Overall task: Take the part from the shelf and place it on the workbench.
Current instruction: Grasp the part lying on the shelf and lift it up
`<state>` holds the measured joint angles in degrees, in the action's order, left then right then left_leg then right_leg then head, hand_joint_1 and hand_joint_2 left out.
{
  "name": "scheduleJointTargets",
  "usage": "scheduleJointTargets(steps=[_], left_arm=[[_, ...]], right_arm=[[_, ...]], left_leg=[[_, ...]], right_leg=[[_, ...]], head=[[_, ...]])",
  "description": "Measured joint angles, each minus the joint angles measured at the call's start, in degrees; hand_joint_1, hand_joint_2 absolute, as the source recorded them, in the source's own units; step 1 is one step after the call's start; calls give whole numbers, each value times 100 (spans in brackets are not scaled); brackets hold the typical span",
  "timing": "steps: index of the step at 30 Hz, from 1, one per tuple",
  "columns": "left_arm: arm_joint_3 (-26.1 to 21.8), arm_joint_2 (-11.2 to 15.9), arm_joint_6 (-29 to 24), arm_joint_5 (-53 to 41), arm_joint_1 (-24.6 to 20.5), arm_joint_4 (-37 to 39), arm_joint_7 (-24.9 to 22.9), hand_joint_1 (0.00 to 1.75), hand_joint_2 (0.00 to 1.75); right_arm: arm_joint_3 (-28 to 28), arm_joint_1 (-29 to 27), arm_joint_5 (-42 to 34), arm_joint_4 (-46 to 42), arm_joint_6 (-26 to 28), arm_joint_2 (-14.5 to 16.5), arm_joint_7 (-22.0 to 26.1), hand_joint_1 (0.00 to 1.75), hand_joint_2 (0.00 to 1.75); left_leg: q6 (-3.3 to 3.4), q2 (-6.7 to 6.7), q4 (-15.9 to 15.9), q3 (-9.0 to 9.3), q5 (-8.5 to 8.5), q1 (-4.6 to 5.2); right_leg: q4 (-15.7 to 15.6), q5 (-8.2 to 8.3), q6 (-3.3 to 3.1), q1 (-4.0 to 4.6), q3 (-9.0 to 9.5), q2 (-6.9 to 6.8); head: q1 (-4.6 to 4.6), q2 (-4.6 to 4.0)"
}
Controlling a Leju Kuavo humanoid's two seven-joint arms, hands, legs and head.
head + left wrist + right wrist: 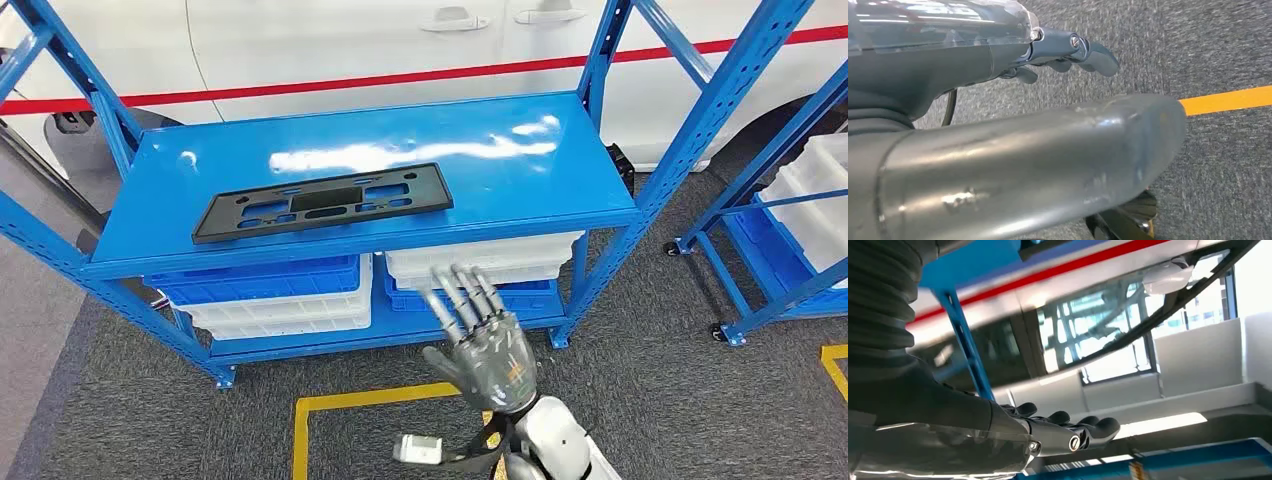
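The part [323, 202], a flat black plastic plate with several cut-out slots, much like a licence-plate bracket, lies on the top board of the blue shelf [500, 150]. It sits toward the shelf's left half, its long side nearly parallel to the front edge and just behind it. Nothing touches it.

The right hand [485, 335] is raised in front of the shelf, below its top board and right of the part, well apart from it. Its fingers [462, 295] are spread and grasp nothing; the right wrist view shows them stretched out side by side in the air, with a white car's window behind them. The left hand [1068, 52] hangs over grey carpet [1208, 45] near a yellow floor line [1228, 99]; its fingers are open and nearly straight, and nothing is visible in them.

Judged from its look, the part is light, thin and fairly stiff, though long enough to flex or tip if taken at one end. The glossy shelf board gives little purchase beneath it, so it may slide when pushed. The best hold seems to be on the long front edge near the middle, thumb under and fingers over, or through the large central slot. The step in hand is the reach; the task is barely begun.
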<state>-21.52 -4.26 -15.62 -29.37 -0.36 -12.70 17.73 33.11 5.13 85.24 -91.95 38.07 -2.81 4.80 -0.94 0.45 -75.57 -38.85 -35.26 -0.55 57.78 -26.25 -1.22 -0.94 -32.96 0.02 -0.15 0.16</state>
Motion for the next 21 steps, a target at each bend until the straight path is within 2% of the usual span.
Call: scheduleJointTargets(steps=[2, 3, 5, 6, 8, 10, 11, 12, 14, 15, 16, 17, 19, 21], left_arm=[[2, 14, 14, -43, -3, 0, 29, 0, 0], [3, 26, 27, -84, -6, 0, 56, 0, 0], [7, 46, 64, -153, -18, 2, 104, 0, 0], [8, 52, 82, -182, -30, 3, 127, 0, 0], [10, 69, 115, -241, -52, 4, 160, 0, 0], [9, 89, 146, -324, -73, 4, 184, 0, 0], [4, 99, 170, -377, -82, 4, 197, 0, 0], [-1, 110, 195, -434, -89, 4, 208, 0, 0], [-14, 129, 256, -514, -90, 4, 222, 0, 0], [-21, 137, 285, -535, -89, 4, 223, 0, 0], [-29, 143, 314, -547, -86, 4, 227, 0, 0], [-39, 150, 348, -554, -85, 4, 238, 0, 0], [-63, 155, 420, -553, -86, 5, 267, 0, 0], [-106, 156, 494, -542, -91, 6, 296, 0, 0]], right_arm=[[163, 177, 187, 132, 49, -46, -398, 0, 175], [347, 380, 339, 266, 89, -100, -808, 0, 175], [857, 916, 431, 572, 125, -230, -1775, 0, 175], [1200, 1199, 449, 754, 135, -278, -2300, 0, 175], [2024, 1711, 467, 1156, 146, -314, -3268, 0, 175], [2848, 2103, 474, 1555, 150, -305, -3883, 0, 175], [3186, 2243, 476, 1745, 153, -284, -4035, 0, 175], [3461, 2346, 477, 1924, 154, -254, -4103, 0, 175], [3826, 2445, 477, 2238, 156, -166, -4047, 0, 175], [3920, 2448, 477, 2376, 156, -112, -3920, 0, 175], [3960, 2427, 476, 2500, 156, -48, -3722, 0, 175], [3947, 2389, 476, 2614, 156, 27, -3460, 0, 175], [3793, 2284, 476, 2814, 156, 210, -2831, 0, 175], [3538, 2169, 477, 3011, 158, 424, -2327, 0, 175]], left_leg=[[-6, 1, 347, 131, 248, -15], [-14, 1, 736, 286, 494, -31], [-9, -12, 1447, 570, 795, -33], [10, -21, 1625, 636, 844, -26], [86, -35, 1674, 639, 850, -8], [175, -37, 1709, 649, 895, -20], [220, -40, 1730, 651, 917, -25], [254, -43, 1743, 649, 932, -26], [288, -48, 1742, 636, 933, 2], [296, -49, 1740, 635, 929, 21], [305, -50, 1738, 640, 923, 43], [311, -52, 1737, 651, 917, 66], [318, -54, 1738, 679, 898, 99], [292, -53, 1731, 679, 880, 117]], right_leg=[[10, -5, 8, -10, 2, 12], [26, -13, 22, -22, 4, 24], [70, -30, 82, -21, -12, 59], [83, -30, 120, -14, -23, 73], [65, -6, 194, 0, -32, 90], [107, -52, 253, -8, -47, 66], [254, -154, 272, -14, -112, 49], [520, -313, 283, -17, -235, 33], [1281, -657, 289, -15, -608, 22], [1566, -732, 282, -8, -758, 22], [1662, -697, 262, 3, -821, 22], [1527, -556, 226, 22, -772, 22], [792, -161, 87, 85, -433, 16], [201, 39, -30, 145, -167, -5]], head=[[1, -1], [1, -1], [-4, -1], [-5, 0], [-9, -1], [-5, -1], [3, 0], [12, 0], [21, -1], [22, -1], [22, -1], [22, 0], [19, 0], [1, -1]])
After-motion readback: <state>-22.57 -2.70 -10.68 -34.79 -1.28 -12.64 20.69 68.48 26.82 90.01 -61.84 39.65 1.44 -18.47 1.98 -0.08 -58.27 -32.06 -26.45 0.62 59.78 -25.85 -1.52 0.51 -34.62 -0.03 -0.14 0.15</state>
